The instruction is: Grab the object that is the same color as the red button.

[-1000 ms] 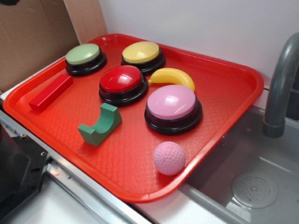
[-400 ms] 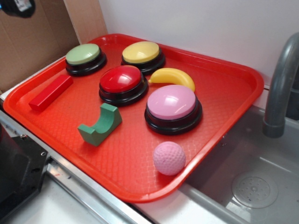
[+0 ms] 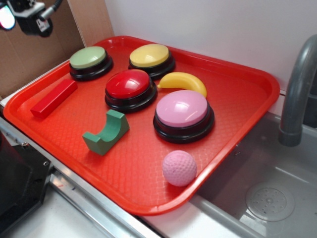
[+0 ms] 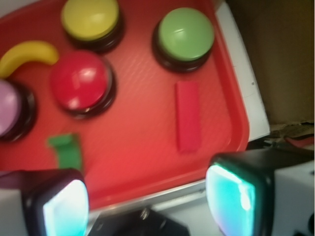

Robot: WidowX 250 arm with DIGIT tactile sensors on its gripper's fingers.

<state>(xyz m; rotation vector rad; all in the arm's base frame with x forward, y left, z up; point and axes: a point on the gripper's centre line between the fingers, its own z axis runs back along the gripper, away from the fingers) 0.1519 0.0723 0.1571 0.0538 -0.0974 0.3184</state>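
I can read no text, label, brand, number or sign anywhere in either of my views, neither on the buttons, the blocks, the tray nor the cardboard behind.

A plain white wall point(image 3: 208, 29) is standing behind the counter, with brown cardboard point(image 3: 29, 54) leaning at the left. A grey faucet point(image 3: 297, 94) is arching over a steel sink point(image 3: 257, 193).
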